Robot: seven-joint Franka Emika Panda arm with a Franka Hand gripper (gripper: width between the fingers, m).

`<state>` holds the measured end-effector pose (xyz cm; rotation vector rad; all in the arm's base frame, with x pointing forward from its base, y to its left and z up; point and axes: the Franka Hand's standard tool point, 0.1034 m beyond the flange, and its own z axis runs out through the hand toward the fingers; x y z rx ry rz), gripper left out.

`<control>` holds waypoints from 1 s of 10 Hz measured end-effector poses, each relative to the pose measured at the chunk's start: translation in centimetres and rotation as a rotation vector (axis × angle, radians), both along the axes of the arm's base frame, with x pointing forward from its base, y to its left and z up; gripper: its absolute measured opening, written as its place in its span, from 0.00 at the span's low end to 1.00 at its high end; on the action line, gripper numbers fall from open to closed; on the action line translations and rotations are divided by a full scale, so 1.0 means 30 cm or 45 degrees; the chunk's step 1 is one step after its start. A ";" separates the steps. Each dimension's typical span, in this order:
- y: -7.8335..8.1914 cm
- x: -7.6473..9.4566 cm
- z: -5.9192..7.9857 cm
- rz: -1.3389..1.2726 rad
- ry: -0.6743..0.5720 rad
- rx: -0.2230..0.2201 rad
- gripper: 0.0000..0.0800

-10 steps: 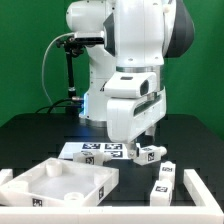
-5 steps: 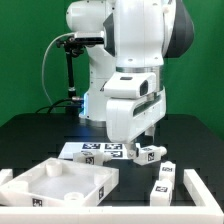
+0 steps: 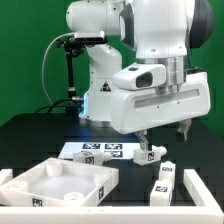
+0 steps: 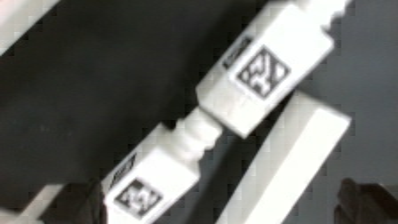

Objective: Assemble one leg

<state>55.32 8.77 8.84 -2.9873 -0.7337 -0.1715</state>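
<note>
Several small white tagged legs lie at the exterior view's right: one leg (image 3: 150,153) by the marker board, another (image 3: 165,172) in front of it, a third (image 3: 160,188) nearer the front. My gripper (image 3: 166,136) hangs above them, open and empty, its fingers spread wide. In the wrist view two legs lie end to end, one (image 4: 267,65) farther off and one (image 4: 160,170) close to my gripper (image 4: 210,205). The dark fingertips (image 4: 365,200) show at the frame's corners, touching nothing.
The large white square panel (image 3: 50,172) with raised corners lies at the exterior view's front left. The marker board (image 3: 100,150) lies behind it. White fence bars stand at the right (image 3: 196,186) and along the front (image 3: 100,207); one bar (image 4: 302,160) runs beside the legs.
The arm's hand has turned and swung toward the exterior view's right, and the gripper now sits over the legs with both fingers in view. The legs and panel have not moved.
</note>
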 end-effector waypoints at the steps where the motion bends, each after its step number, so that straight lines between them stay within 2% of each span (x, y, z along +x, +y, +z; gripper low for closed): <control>1: -0.004 -0.034 -0.016 0.003 0.012 -0.004 0.81; 4: -0.004 -0.026 -0.017 -0.014 0.011 -0.002 0.81; 5: -0.005 -0.038 -0.036 -0.136 0.036 0.007 0.81; 7: 0.037 -0.068 -0.086 -0.334 0.078 0.022 0.81; 10: 0.063 -0.106 -0.166 -0.370 0.111 0.028 0.81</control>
